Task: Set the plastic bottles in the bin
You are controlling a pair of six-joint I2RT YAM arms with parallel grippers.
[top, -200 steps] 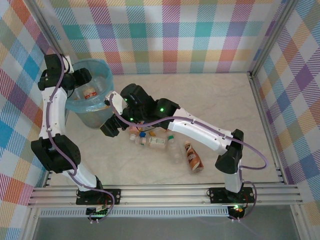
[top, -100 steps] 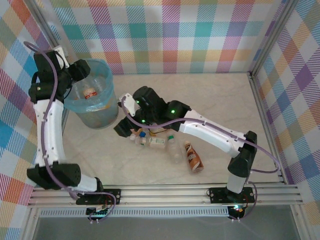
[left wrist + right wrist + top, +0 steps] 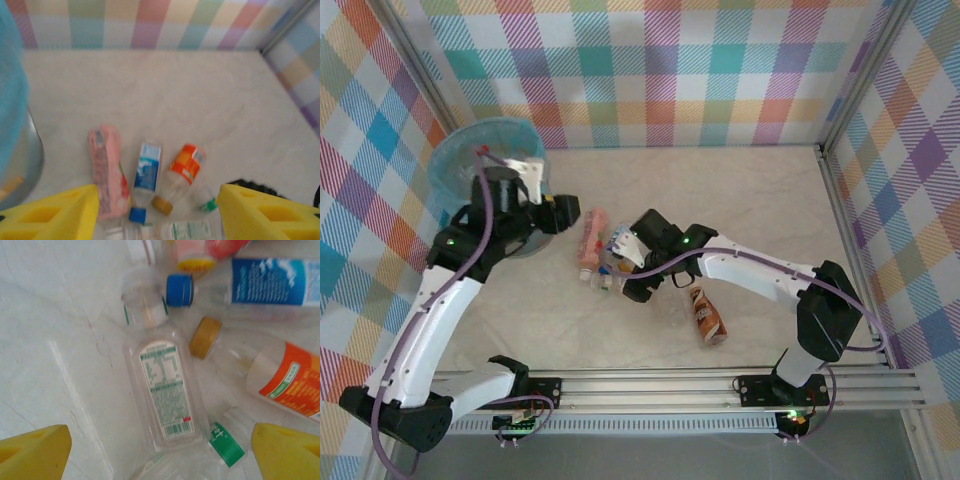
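Observation:
Several plastic bottles lie in a cluster mid-table (image 3: 610,262). In the left wrist view I see a pink bottle (image 3: 105,170), a blue-labelled one (image 3: 148,170) and an orange-labelled one (image 3: 184,167). The pink bottle (image 3: 592,238) lies at the cluster's left, and a brown bottle (image 3: 706,313) lies apart to the right. The bin (image 3: 470,165), lined in light blue, stands at the back left. My left gripper (image 3: 563,213) (image 3: 159,202) hovers open beside the bin, above the cluster. My right gripper (image 3: 632,283) (image 3: 162,450) is open, straddling a clear bottle with a green-and-white label (image 3: 162,395).
The bin's wall (image 3: 12,125) fills the left edge of the left wrist view. Another clear bottle with a green band (image 3: 226,442) lies close to my right finger. Open tabletop stretches to the back and right (image 3: 750,200). Checked walls close in the table.
My left gripper has swung away from the bin's rim and risen to the right, toward the bottles. My right gripper has slid right, from beside the bin to over the cluster.

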